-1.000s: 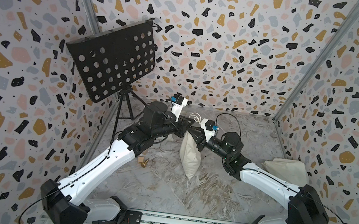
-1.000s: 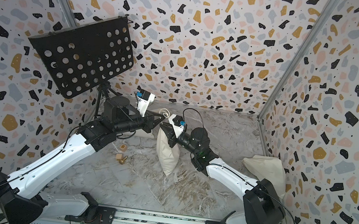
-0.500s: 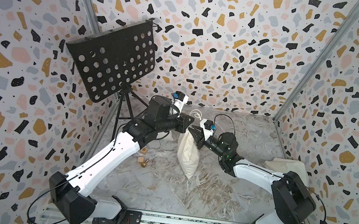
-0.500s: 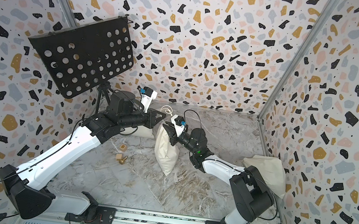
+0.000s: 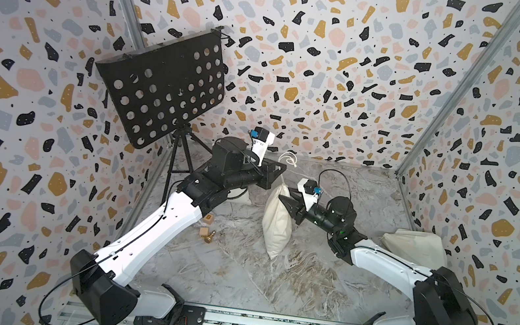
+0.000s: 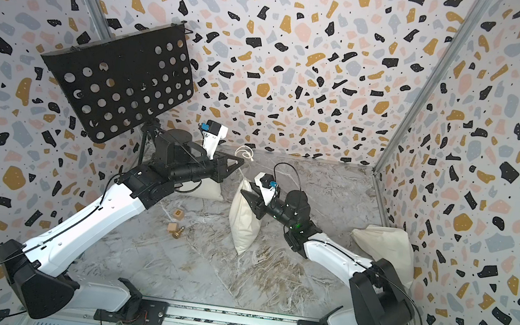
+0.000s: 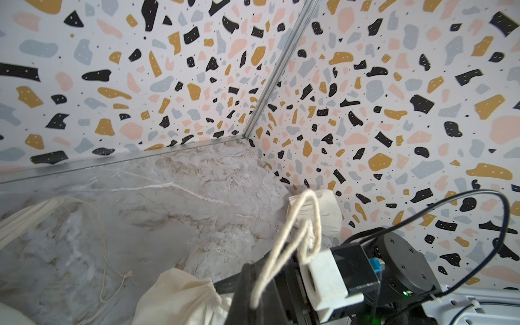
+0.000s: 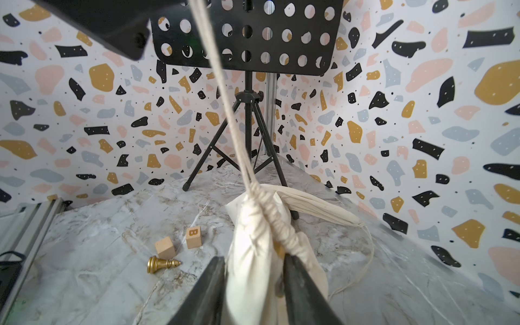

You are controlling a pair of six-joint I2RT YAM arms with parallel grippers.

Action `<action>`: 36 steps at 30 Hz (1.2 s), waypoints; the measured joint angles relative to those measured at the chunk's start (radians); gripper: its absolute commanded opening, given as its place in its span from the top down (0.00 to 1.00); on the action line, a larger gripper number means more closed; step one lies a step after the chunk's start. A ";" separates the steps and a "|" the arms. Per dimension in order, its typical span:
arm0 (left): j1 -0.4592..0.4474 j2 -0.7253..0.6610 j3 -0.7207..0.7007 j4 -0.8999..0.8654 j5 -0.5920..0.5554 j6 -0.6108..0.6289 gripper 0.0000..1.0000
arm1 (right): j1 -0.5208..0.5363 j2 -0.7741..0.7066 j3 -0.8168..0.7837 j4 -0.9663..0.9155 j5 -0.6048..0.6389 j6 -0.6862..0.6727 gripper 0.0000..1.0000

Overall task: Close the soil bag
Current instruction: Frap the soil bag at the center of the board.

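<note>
The soil bag (image 5: 278,221) (image 6: 243,219) is a cream cloth sack standing upright mid-floor, its neck gathered tight. In both top views my left gripper (image 5: 280,169) (image 6: 239,162) hangs above and behind the neck. It is shut on the drawstring cord (image 7: 298,225), whose loop end sticks out past the jaws. The cord (image 8: 225,98) runs taut up from the knot. My right gripper (image 5: 287,201) (image 8: 253,270) is open. Its fingers (image 8: 208,287) flank the bag's neck with the cloth between them.
A black perforated music stand (image 5: 162,87) on a tripod fills the back left. Two wooden blocks (image 5: 208,219) and a gold chess pawn (image 5: 209,237) lie left of the bag. Another cream sack (image 5: 413,243) rests by the right wall, and a flat one (image 6: 206,192) under my left arm.
My right gripper's jaws have spread apart at the bag's neck. The left gripper stays shut on the cord and has lifted slightly.
</note>
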 measured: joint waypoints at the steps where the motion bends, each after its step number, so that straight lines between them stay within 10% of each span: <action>1: 0.000 -0.002 -0.006 0.021 0.006 -0.001 1.00 | -0.003 -0.016 0.002 -0.025 -0.004 -0.001 0.46; 15: -0.001 -0.001 -0.063 0.180 0.079 -0.029 1.00 | -0.018 -0.161 0.193 -0.325 -0.066 -0.004 0.34; 29: -0.001 -0.001 -0.063 0.185 0.100 -0.049 1.00 | -0.001 0.008 0.308 -0.354 -0.088 0.006 0.85; 36: 0.003 -0.001 -0.062 0.134 0.063 -0.064 1.00 | 0.003 0.060 0.259 -0.247 -0.056 -0.032 0.92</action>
